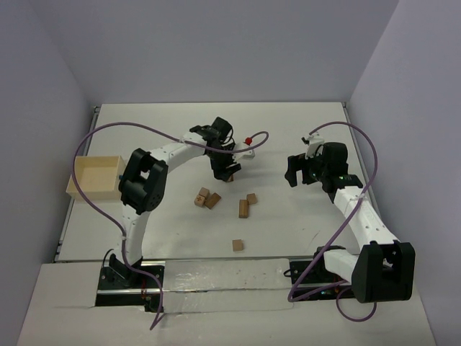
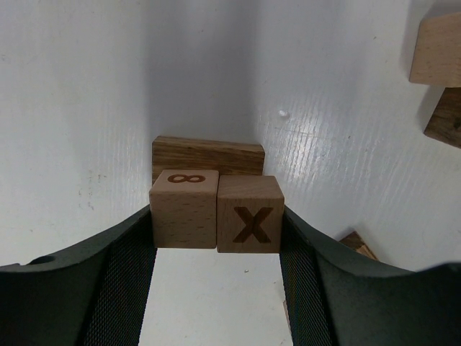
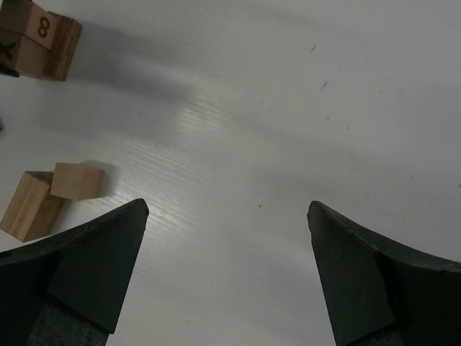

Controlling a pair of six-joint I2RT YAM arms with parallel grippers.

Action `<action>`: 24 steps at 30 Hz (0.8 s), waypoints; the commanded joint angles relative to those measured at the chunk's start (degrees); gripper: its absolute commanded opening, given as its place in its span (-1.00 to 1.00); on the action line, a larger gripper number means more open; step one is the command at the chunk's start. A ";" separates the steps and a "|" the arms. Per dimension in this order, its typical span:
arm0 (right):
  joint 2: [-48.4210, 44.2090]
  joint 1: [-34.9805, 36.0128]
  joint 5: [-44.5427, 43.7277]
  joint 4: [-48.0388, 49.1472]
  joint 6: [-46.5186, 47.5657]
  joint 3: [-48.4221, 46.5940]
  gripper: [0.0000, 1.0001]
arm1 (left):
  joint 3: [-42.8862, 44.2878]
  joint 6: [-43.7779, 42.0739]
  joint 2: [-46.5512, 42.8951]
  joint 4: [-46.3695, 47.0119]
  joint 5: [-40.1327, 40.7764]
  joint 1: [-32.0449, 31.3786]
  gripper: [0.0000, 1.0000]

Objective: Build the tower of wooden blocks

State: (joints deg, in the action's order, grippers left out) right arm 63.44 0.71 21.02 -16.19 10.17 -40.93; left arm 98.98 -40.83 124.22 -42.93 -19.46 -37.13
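Note:
The tower (image 2: 209, 155) is a low stack: a darker long wood block lying flat with two cubes on it, one marked with an infinity sign (image 2: 184, 209), one with an X (image 2: 250, 215). My left gripper (image 2: 216, 210) reaches down over it (image 1: 229, 171), its fingers pressed against the outer sides of the two cubes. The stack also shows at the top left of the right wrist view (image 3: 36, 36). Loose wood blocks (image 1: 204, 198) (image 1: 245, 209) (image 1: 237, 245) lie nearer the arms. My right gripper (image 3: 227, 216) hovers wide open over bare table (image 1: 292, 173), holding nothing.
A pale shallow tray (image 1: 96, 176) sits at the left table edge. Two loose blocks (image 3: 77, 180) (image 3: 29, 205) lie left of the right gripper. Three more blocks (image 2: 437, 47) (image 2: 444, 119) lie left of the stack. Purple cables loop over both arms.

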 commanded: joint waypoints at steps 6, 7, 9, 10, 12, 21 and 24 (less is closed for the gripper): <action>-0.95 -0.27 1.18 0.10 0.28 -2.05 0.99 | -3.26 0.68 -5.54 6.93 -0.60 -0.75 -1.00; -0.95 -0.27 1.21 0.10 0.28 -2.05 0.99 | -3.37 0.25 -5.73 6.79 -0.83 -0.69 -1.00; -0.86 -0.27 1.27 0.10 0.28 -2.08 0.99 | -3.64 -1.28 -6.20 6.72 -1.35 -0.66 -1.00; -0.81 -0.32 1.35 0.10 0.28 -2.11 0.99 | -3.97 -2.41 -6.54 6.77 -1.56 -0.66 -1.00; -0.69 -0.32 1.39 0.10 0.28 -2.09 0.99 | -4.18 -3.71 -6.84 6.50 -1.85 -0.66 -1.00; -0.51 -0.35 1.39 0.02 0.38 -2.13 0.99 | -3.18 -5.14 -5.56 5.58 -1.98 -0.66 -1.00; -0.42 -0.35 1.39 0.09 0.46 -2.13 0.99 | -3.37 -5.21 -5.12 6.34 -1.80 -0.66 -0.99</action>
State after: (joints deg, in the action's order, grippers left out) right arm 63.44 0.71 21.98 -16.21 10.17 -40.93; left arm 94.96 -44.81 120.75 -38.49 -19.55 -37.41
